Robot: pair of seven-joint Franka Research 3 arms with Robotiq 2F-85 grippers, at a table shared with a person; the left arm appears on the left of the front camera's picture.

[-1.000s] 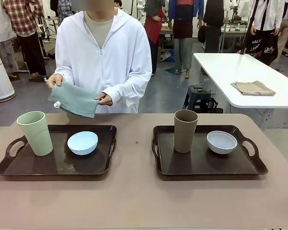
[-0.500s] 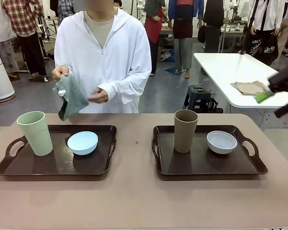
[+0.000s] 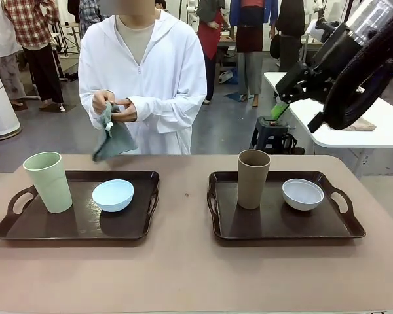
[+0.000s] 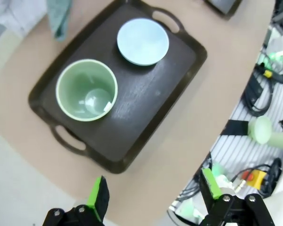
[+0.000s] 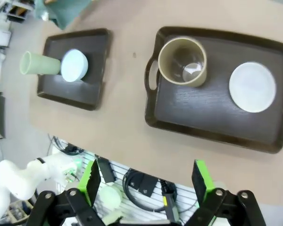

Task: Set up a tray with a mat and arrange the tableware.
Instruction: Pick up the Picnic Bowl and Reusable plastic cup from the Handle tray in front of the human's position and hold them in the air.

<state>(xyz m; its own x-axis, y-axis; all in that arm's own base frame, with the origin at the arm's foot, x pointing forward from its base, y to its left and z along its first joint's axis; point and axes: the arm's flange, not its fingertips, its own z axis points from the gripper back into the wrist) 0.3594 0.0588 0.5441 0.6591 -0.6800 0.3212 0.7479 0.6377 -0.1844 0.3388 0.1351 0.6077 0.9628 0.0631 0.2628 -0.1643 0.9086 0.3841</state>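
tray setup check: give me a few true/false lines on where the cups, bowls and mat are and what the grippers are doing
1. The pale green cup and the light blue bowl share one tray. True.
2. The brown cup lies on its side. False: it stands upright on the other tray, beside the whitish bowl.
3. The mat lies flat on a tray. False: the person's hands hold it in the air, off both trays.
4. The left gripper and the right gripper are both open and empty. True.
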